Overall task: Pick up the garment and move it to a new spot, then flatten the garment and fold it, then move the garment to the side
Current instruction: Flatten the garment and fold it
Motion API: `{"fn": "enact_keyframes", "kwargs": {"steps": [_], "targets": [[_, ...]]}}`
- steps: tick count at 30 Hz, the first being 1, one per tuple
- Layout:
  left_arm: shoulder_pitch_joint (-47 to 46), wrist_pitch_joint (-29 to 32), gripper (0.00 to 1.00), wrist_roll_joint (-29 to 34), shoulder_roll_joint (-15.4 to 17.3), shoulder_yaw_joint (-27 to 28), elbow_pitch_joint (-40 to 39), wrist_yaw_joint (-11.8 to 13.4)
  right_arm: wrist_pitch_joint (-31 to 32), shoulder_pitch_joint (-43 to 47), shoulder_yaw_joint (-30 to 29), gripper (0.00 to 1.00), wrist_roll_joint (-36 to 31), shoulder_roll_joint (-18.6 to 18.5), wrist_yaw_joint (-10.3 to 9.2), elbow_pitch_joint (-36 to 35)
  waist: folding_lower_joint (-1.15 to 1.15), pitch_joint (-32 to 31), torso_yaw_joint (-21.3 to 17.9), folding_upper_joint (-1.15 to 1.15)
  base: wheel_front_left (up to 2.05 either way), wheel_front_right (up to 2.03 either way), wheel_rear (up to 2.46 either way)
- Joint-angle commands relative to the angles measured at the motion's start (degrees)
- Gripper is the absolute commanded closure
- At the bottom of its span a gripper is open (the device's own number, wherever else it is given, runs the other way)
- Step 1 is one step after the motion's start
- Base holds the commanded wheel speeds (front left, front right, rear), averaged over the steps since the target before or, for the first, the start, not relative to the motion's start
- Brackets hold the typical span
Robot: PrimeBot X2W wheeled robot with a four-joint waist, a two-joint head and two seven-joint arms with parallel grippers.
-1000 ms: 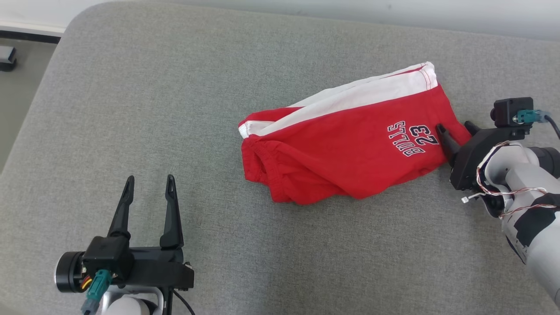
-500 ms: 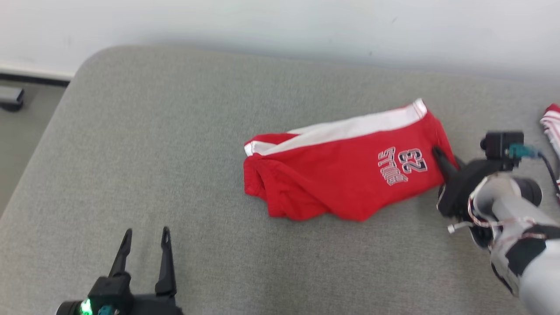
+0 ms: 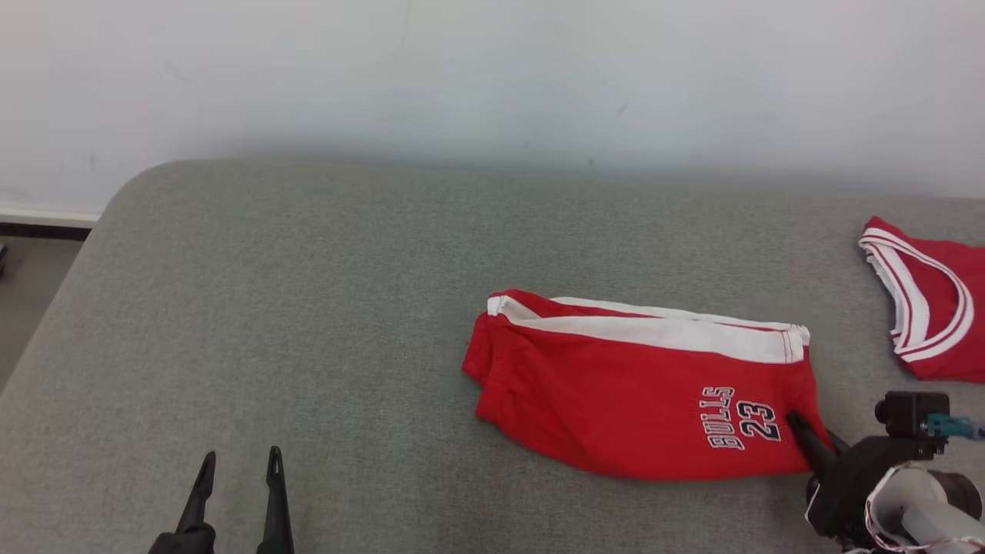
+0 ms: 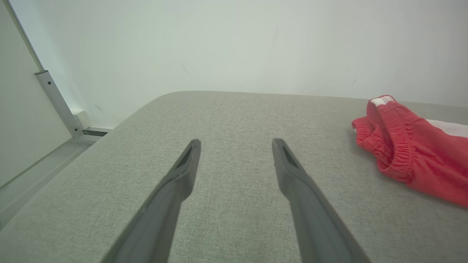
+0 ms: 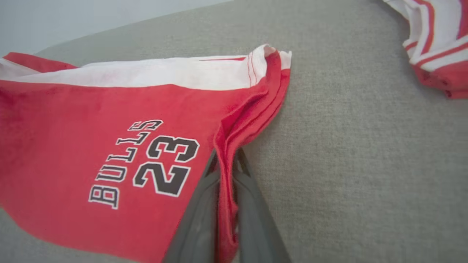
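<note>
Six entries, largest first.

1. Wall (image 3: 492, 77): pale and plain, running behind the far edge of the work area.
2. Tabletop (image 3: 308, 308): grey woven covering with a rounded far-left corner. The left half is bare cloth.
3. Garment (image 3: 616, 400): red shorts printed "BULLS 23", with a white band along the far edge. They lie folded over, right of centre on the near half of the tabletop. The elastic waistband points left and the leg hem points right.
4. Second red garment (image 3: 931, 315): red with white trim, at the far right edge of the tabletop, apart from the shorts.
5. Right tool (image 5: 227, 164): at the near right, closed on the garment's right-hand hem. In the right wrist view a ridge of red cloth stands pinched between the two fingers.
6. Left tool (image 3: 241, 455): at the near left, fingers spread with nothing between them, over bare tabletop and well clear of the waistband.

Risk notes (judgement only):
- The pinch takes just a narrow strip of hem. A quick lift or sideways pull could draw the cloth out of the fingers.
- I cannot tell whether every layer is caught. If only some are, the loose layers may trail and the shorts may open unevenly.
- A low carry would drag the waistband end across the woven surface and bunch it.
- Carrying further right risks landing on or snagging the second red garment.
</note>
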Motion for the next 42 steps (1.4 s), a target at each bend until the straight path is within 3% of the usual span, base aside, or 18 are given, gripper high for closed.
{"fn": "enact_keyframes", "kwargs": {"steps": [1, 10, 20, 33, 34, 35, 36, 42], "targets": [[0.8, -0.2, 0.00, 0.6, 0.0, 0.3, -0.3, 0.1, -0.1, 0.9, -0.1, 0.03, -0.6, -0.2, 0.10, -0.4, 0.01, -0.8, -1.2, 0.01, 0.00, 0.00, 0.00], [1.6, -0.2, 0.00, 2.0, 0.2, 0.0, -1.1, 0.2, 1.0, -2.1, -2.6, 0.00, -4.9, 1.3, 0.10, 3.8, 0.01, -1.7, -2.3, 0.01, 0.00, 0.00, 0.00], [-1.2, -0.2, 0.00, 3.5, 0.6, -1.4, -0.7, -0.4, 6.7, -9.2, -2.0, 0.00, -9.9, 5.7, 0.10, 15.6, 0.01, -0.4, -0.2, 0.01, 0.00, 0.00, 0.00], [-1.4, -0.2, 0.00, 3.6, 2.1, -2.8, 1.0, -1.9, 11.9, -11.3, -1.3, 0.00, -9.9, 10.5, 0.10, 25.2, 0.01, -0.3, 0.7, 0.01, 0.00, 0.00, 0.00], [-1.3, -0.2, 0.00, 3.5, 2.1, -2.7, 1.0, -1.9, 11.8, -11.2, -1.2, 0.20, -9.7, 10.7, 0.10, 25.1, 0.01, -0.4, 0.6, 0.01, 0.00, 0.00, 0.00], [-1.2, -0.2, 0.00, 3.1, 2.0, -2.4, 0.9, -1.8, 11.9, -11.0, -1.3, 0.68, -9.4, 11.0, 0.10, 25.0, 0.01, -0.5, 0.6, 0.01, 0.00, 0.00, 0.00], [-1.0, -0.2, 0.00, 3.0, 2.0, -2.2, 0.8, -1.8, 11.9, -10.9, -1.3, 1.00, -9.2, 11.1, 0.10, 24.9, 0.01, -0.6, 0.4, 0.01, 0.00, 0.00, 0.00], [0.0, -0.2, 0.00, 2.4, 1.8, -1.5, 0.6, -1.5, 11.1, -11.2, -1.3, 1.00, -8.7, 9.8, 0.04, 24.7, 0.01, -1.3, -0.4, 0.01, 0.00, 0.00, 0.00]]}}
